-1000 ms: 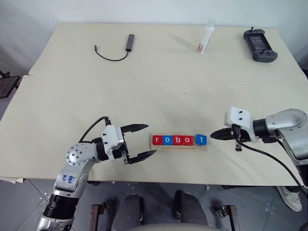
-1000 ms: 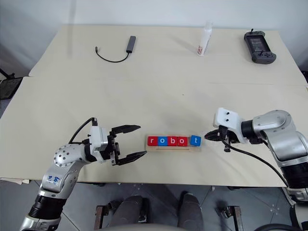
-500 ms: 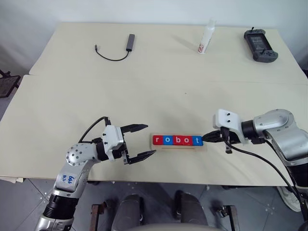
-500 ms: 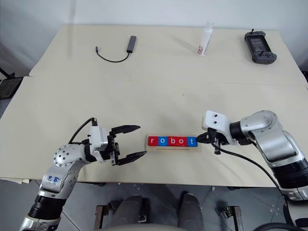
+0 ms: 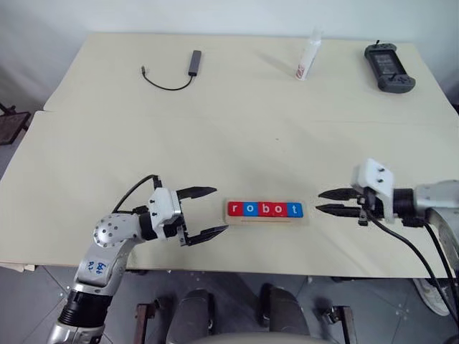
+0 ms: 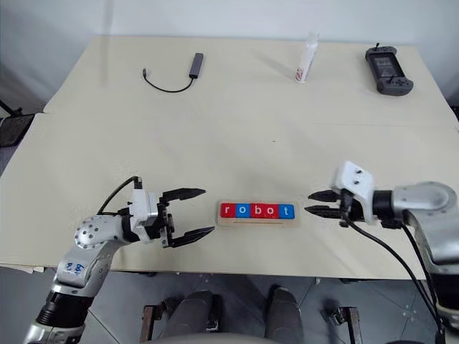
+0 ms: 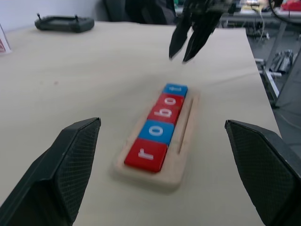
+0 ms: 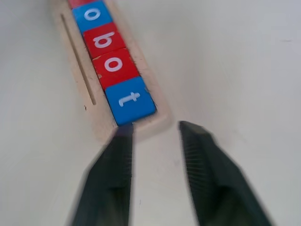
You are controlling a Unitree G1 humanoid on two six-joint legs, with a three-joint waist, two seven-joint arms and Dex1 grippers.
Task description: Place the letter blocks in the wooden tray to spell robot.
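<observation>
Five letter blocks [image 5: 264,209] lie in a row in the wooden tray [image 5: 265,219] near the table's front edge, reading r, o, b, o, t in red, blue, red, red, blue. My left gripper [image 5: 219,210] hovers just left of the tray, open and empty, pointing at the r end. My right gripper [image 5: 320,201] is a short gap right of the tray, open with nothing between its fingers. In the right wrist view the blue t block [image 8: 129,100] sits at the tray's near end, just ahead of the fingers [image 8: 197,155]. The left wrist view shows the row of letter blocks [image 7: 162,125] and the right gripper [image 7: 186,47] beyond it.
At the far side of the table lie a black cable with an adapter [image 5: 172,75], a white bottle [image 5: 306,57] and a black handheld controller [image 5: 388,68]. The table's front edge [image 5: 237,271] runs close below the tray.
The right gripper, shut, nudged the askew t block left into line with the others, then pulled back to the right and opened. The left gripper has begun to draw back slightly to the left.
</observation>
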